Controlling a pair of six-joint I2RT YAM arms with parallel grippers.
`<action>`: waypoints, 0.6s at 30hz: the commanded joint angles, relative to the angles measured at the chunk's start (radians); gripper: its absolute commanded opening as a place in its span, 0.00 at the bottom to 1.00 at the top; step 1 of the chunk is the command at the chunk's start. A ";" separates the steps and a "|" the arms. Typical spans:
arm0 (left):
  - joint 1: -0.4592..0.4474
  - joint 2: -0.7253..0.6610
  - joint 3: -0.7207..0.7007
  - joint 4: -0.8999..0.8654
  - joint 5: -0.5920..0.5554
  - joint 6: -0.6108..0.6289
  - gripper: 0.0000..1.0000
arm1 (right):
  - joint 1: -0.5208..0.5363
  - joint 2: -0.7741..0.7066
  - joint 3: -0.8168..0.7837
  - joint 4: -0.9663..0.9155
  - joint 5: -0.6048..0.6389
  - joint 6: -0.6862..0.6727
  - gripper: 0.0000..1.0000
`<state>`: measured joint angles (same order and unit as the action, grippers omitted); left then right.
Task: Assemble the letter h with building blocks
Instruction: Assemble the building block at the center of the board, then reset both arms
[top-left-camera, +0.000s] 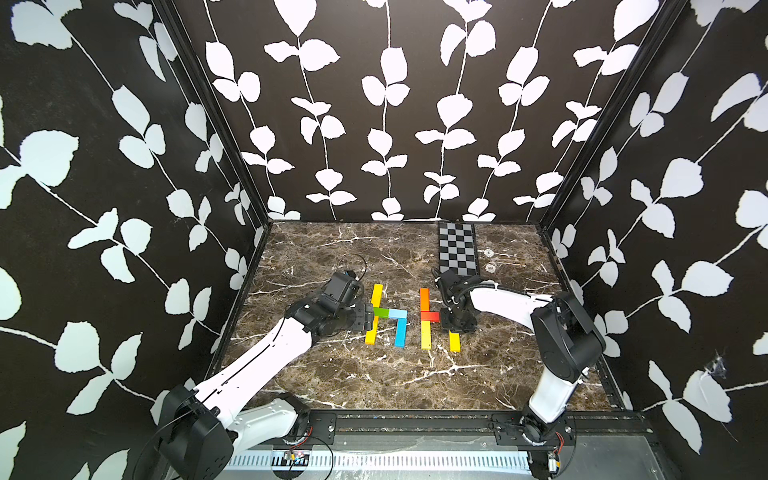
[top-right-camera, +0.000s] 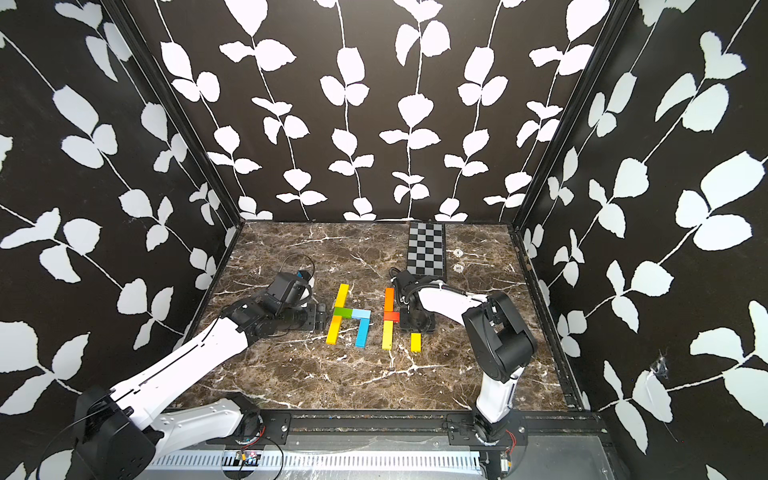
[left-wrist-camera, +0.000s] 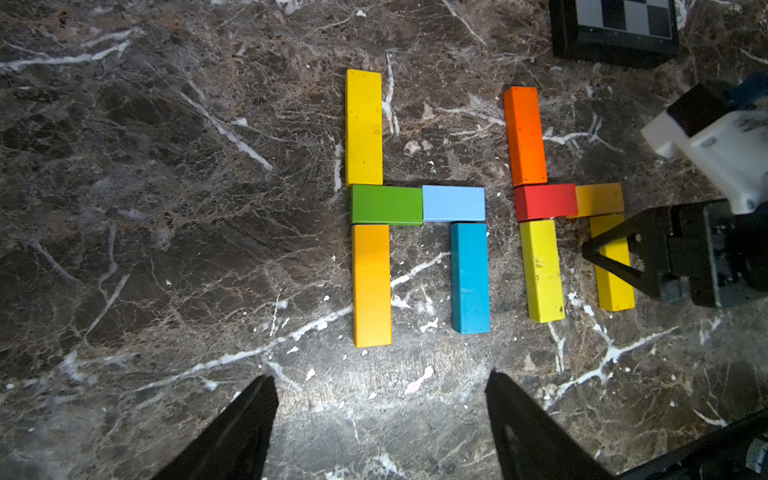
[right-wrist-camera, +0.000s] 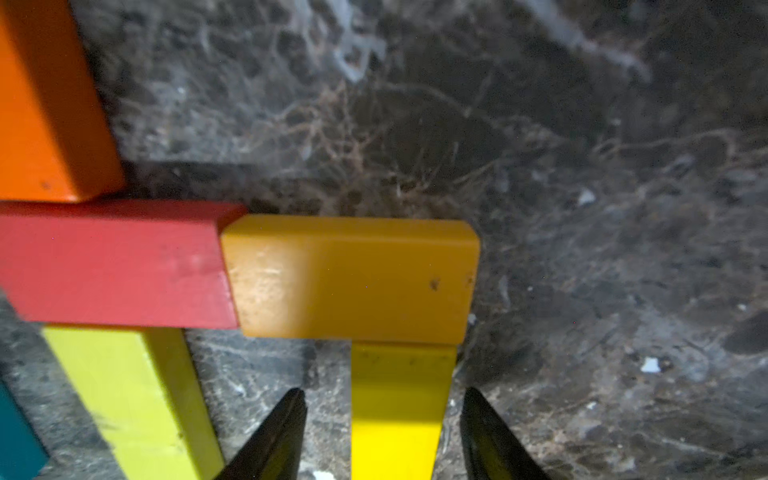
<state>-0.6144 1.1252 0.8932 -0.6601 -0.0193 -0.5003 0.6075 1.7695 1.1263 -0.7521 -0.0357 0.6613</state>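
In both top views the building blocks (top-right-camera: 361, 314) lie flat mid-frame on the marble worktop (top-left-camera: 374, 382), in two groups side by side. The group nearer the frame's left has a yellow bar (top-left-camera: 376, 296) above a green block (top-left-camera: 380, 312) and an amber bar (top-left-camera: 372, 332) below it; a light blue block (top-left-camera: 397, 313) touches the green one's right end, and a blue bar (top-left-camera: 401, 333) runs down from the light blue one. The group to its right has an orange bar (top-left-camera: 424, 300), a red block (top-left-camera: 430, 317) under it and a lemon bar (top-left-camera: 427, 336) below that. The right wrist view shows a short ochre block (right-wrist-camera: 353, 278) butted against the red block's end, with a bright yellow bar (right-wrist-camera: 399, 411) touching its long side. The right hand (right-wrist-camera: 382, 395) sits low over this bar, jaws apart on either side of it, a gap showing on each side. The left hand (left-wrist-camera: 380, 378) lies near the left side of the first group, jaws wide apart over bare worktop, holding nothing. A checkered board (top-left-camera: 457, 248) lies at the worktop's far edge, upper right of the blocks and only a little apart from them.
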 joint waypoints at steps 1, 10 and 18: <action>0.005 -0.028 0.026 -0.021 -0.008 0.015 0.82 | 0.020 -0.111 0.065 -0.081 0.046 -0.011 0.69; 0.009 -0.061 0.270 -0.063 -0.254 0.158 0.91 | 0.021 -0.512 0.139 -0.126 0.301 -0.046 0.87; 0.029 -0.143 -0.003 0.605 -0.781 0.601 0.98 | -0.017 -0.978 -0.390 0.268 0.790 -0.099 0.99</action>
<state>-0.6022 0.9623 1.0187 -0.3882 -0.5690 -0.1490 0.6083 0.8707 0.9234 -0.6785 0.5541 0.6292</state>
